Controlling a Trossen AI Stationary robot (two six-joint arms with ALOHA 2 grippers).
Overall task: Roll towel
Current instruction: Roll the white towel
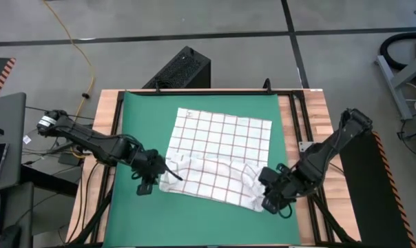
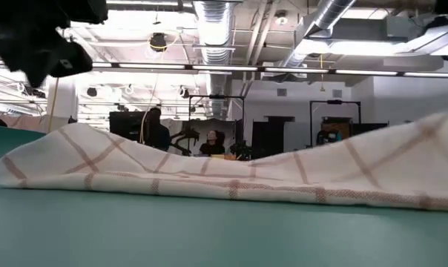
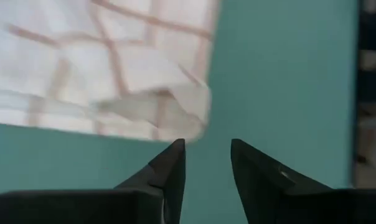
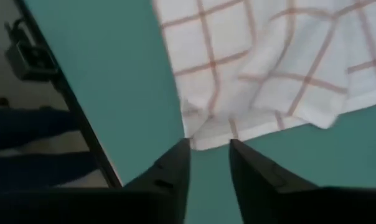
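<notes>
The towel, white with a grid of thin red lines, lies spread on the green mat. Its near edge is folded over into a rumpled band. My left gripper is open at the towel's near left corner, and nothing lies between its fingers. My right gripper is open at the near right corner, its fingertips just short of the cloth. In the low view a dark gripper hangs above the towel's left end.
The mat covers most of the wooden table. A black frame rail runs along the table's right side. A black box sits beyond the far edge. A desk with equipment stands at the left.
</notes>
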